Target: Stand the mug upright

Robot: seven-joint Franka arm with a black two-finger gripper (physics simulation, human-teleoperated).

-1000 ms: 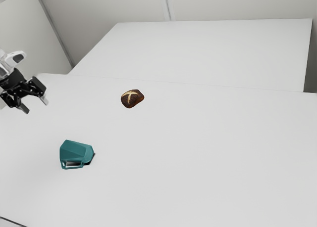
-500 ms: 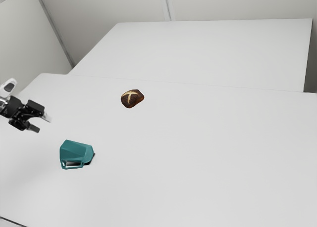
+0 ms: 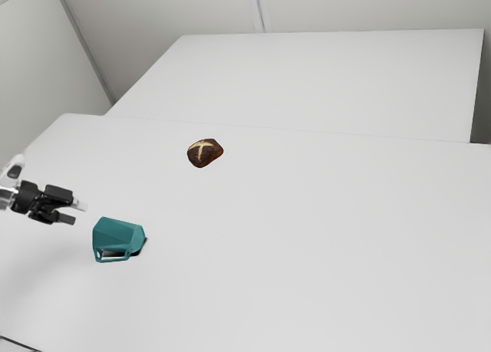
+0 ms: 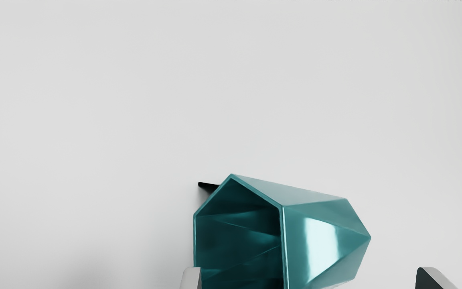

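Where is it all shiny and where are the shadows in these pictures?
Wrist view: a bright white glare patch on the outside of the mug, its inside much darker, and a small black sliver by the rim, maybe shadow. Exterior view: a thin dark shadow along one edge of the mug, and soft grey shading on the table.

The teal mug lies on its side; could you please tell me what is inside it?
The mug shows bare, faceted inner walls, no contents. A finger of the claw covers a little of its opening, and the wrist view's edge cuts off more.
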